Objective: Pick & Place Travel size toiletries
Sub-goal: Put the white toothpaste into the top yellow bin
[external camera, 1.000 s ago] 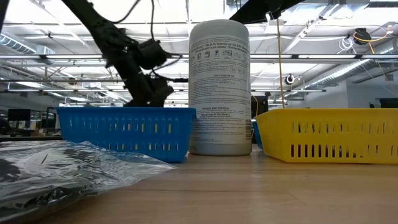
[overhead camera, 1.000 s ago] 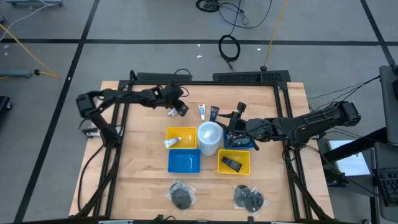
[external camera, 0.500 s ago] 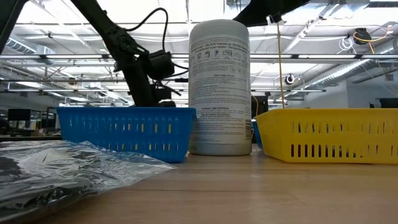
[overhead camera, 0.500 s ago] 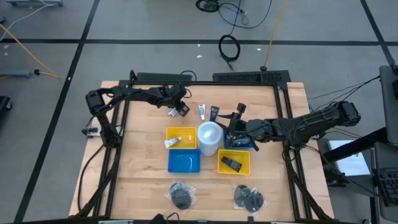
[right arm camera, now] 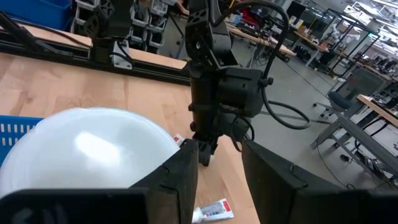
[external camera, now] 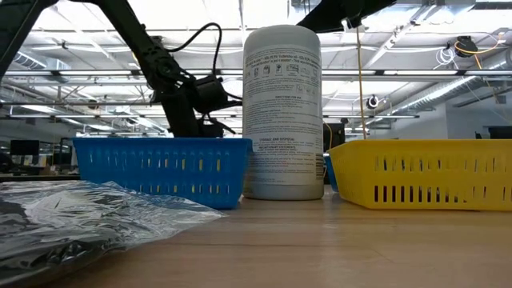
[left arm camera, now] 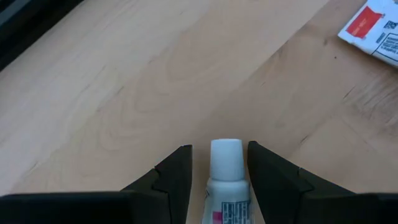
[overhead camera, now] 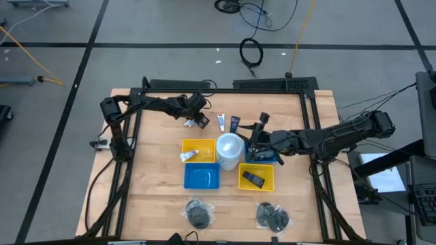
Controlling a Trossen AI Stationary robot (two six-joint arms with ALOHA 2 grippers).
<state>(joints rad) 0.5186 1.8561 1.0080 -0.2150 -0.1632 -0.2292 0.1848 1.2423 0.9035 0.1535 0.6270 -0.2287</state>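
High view first: the left end effector [overhead camera: 198, 120] sits over the far part of the counter [overhead camera: 157, 177], closing on a small white tube [overhead camera: 189, 123], while the right end effector [overhead camera: 253, 146] hangs beside the big white tub [overhead camera: 229, 151]; whether its fingers grip anything I cannot tell. Another tube lies in the yellow basket [overhead camera: 198, 150], with wrapped dark pieces [overhead camera: 198, 214] at the near edge. Low view shows the left arm behind the blue basket [external camera: 160, 169]. Left wrist view confirms the tube, cap forward, between both fingers [left arm camera: 177, 177]. Right wrist view looks past the tub toward the left arm. The grasp step seems under way; next the tube likely needs lifting and carrying to a basket, then releasing.
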